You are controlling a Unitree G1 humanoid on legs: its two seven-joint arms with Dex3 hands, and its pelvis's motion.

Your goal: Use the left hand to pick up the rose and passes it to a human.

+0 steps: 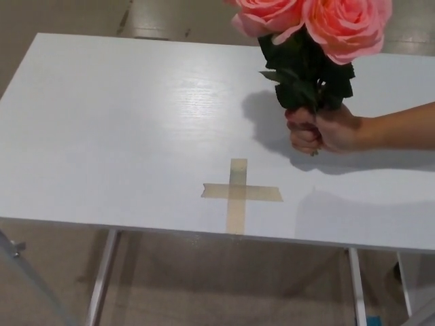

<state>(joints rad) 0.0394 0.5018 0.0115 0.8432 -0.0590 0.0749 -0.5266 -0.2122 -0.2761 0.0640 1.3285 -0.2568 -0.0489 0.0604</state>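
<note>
1. Over the far right of the white counter, a person's hand is clenched around the rose stems, holding the bunch upright.
2. Pink blooms are cut off by the top edge; dark green leaves sit just above the fist.
3. Person's forearm enters from the right edge.
4. Tape cross lies near the counter's front edge, apart from the fist.
5. Neither robot hand is visible, so their state can't be read.
</note>
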